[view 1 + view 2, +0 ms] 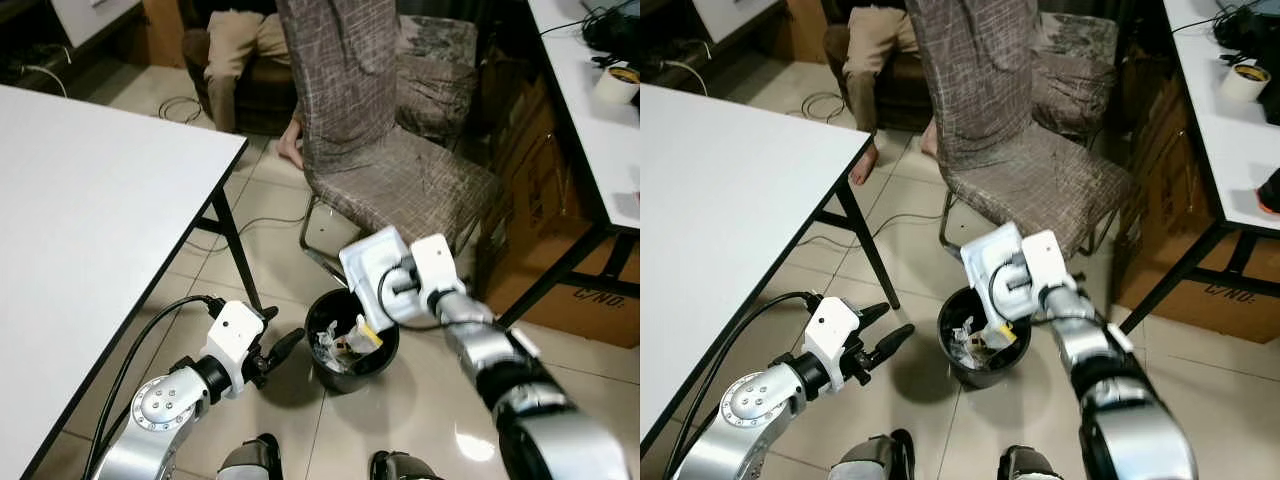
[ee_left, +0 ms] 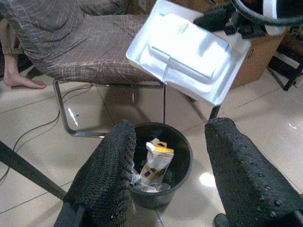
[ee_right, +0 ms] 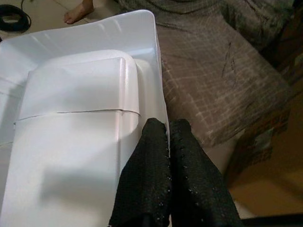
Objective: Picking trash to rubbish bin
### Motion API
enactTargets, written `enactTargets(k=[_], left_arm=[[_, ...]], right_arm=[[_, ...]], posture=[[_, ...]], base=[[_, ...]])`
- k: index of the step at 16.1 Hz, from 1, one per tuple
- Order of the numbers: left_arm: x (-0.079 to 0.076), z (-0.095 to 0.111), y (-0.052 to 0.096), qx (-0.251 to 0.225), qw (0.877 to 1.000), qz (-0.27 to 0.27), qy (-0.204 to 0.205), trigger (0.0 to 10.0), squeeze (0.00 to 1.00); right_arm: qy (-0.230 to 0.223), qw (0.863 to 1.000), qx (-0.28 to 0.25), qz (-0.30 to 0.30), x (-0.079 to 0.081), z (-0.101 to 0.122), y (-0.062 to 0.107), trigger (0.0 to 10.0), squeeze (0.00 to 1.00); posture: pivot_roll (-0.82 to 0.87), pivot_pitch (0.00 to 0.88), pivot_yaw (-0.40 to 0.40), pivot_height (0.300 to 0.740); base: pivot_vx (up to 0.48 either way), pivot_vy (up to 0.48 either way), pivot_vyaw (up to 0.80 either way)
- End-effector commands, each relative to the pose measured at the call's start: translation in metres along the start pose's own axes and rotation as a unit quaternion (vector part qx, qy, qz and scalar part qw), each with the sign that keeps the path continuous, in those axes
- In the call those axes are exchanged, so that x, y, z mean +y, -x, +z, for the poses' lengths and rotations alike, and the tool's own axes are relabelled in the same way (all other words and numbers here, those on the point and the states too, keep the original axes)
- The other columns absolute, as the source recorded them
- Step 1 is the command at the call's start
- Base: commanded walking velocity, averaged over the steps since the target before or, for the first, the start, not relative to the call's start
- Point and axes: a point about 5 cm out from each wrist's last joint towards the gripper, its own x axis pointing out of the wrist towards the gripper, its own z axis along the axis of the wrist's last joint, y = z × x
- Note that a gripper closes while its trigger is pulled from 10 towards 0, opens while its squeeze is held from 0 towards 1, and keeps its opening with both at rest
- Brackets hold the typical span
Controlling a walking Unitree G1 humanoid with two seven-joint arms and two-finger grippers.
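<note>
Right gripper [image 3: 163, 156] had its two black fingers pressed together on the edge of a white foam tray [image 1: 372, 262], holding it tilted in the air above the far rim of a black rubbish bin [image 1: 330, 375]. Inside the bin lay crumpled wrappers and a small packet with a yellow top [image 2: 154, 163]. The bin stood on the tiled floor [image 1: 420, 400], just in front of a chair [image 1: 390, 160] draped in a grey-brown patterned cover; the chair's metal leg frame stood close behind the bin.

Left gripper [image 2: 165, 179] hovered low beside the bin on the robot's left, its fingers spread wide apart with nothing between them, pointed toward the bin.

A white table [image 1: 90, 220] stood to the left, one black leg slanting down near the bin. A second white table [image 1: 600, 140] stood to the right, with a cardboard box [image 1: 590, 290] under it. Beyond the chair sat a person, showing tan trousers [image 1: 235, 50] and a bare foot [image 1: 864, 163].
</note>
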Motion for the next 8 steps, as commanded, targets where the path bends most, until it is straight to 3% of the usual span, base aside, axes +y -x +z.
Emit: enactTargets(k=[1, 6, 7, 8], left_arm=[[0.001, 0.003, 0.004, 0.001, 1.000, -0.003, -0.001, 10.0, 0.00], [0.001, 0.003, 0.011, 0.013, 1.000, -0.003, -0.007, 10.0, 0.00], [0.001, 0.003, 0.013, 0.015, 1.000, -0.003, -0.008, 10.0, 0.00], [0.001, 0.004, 0.013, 0.016, 1.000, -0.003, -0.008, 10.0, 0.00]], right_arm=[[0.002, 1.000, 0.004, -0.001, -0.004, -0.001, 0.000, 10.0, 0.00], [0.024, 1.000, -0.008, -0.017, -0.009, 0.009, -0.004, 10.0, 0.00], [0.021, 0.999, -0.031, -0.029, -0.012, 0.017, -0.005, 10.0, 0.09], [0.011, 0.998, -0.054, -0.040, -0.016, 0.025, -0.005, 10.0, 1.00]], posture=[[0.01, 0.227, 0.007, 0.740], [0.03, 0.242, 0.016, 0.740], [0.03, 0.244, 0.019, 0.740], [0.03, 0.245, 0.020, 0.740]], base=[[0.000, 0.000, 0.00], [0.000, 0.000, 0.00], [0.000, 0.000, 0.00], [0.000, 0.000, 0.00]])
